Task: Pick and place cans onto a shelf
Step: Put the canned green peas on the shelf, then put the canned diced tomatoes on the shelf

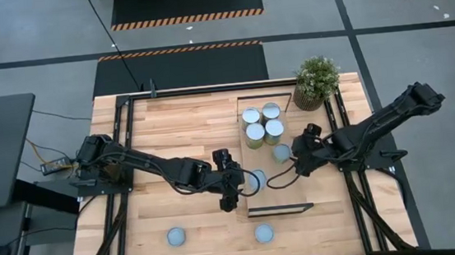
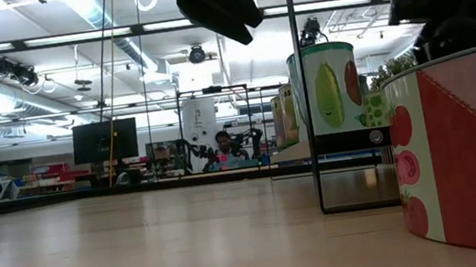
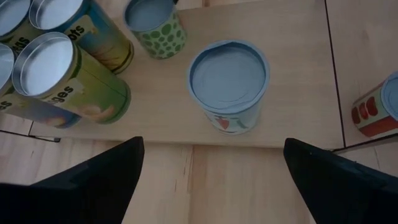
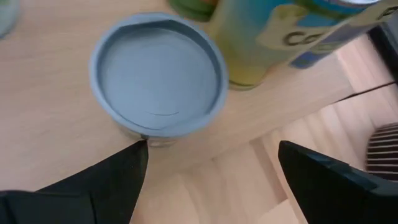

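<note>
The shelf (image 1: 299,189) is a light-wood board with a dark frame, on the table's right half. Several cans stand on it: a tight group (image 1: 262,122) at its far end, a green-dotted can (image 1: 281,152) in the middle, and a can with a pale blue lid (image 3: 229,84) near its left edge. My left gripper (image 3: 214,146) is open, its fingers short of the pale-lidded can, one to each side. My right gripper (image 4: 211,146) is open just short of the green-dotted can (image 4: 158,74). Two more cans (image 1: 177,236) (image 1: 263,233) stand on the tabletop near the front edge. My right gripper has one fingertip (image 4: 138,149) right at the lower side of the green-dotted can, which stands upright on the shelf. I cannot tell whether it touches the can. The other finger is clear of it.
A potted plant (image 1: 316,82) stands at the table's far right corner beside the shelf's far end. The shelf's dark end frame (image 1: 280,209) crosses the table between the shelf and the front cans. Bare tabletop lies on the left half (image 1: 170,132).
</note>
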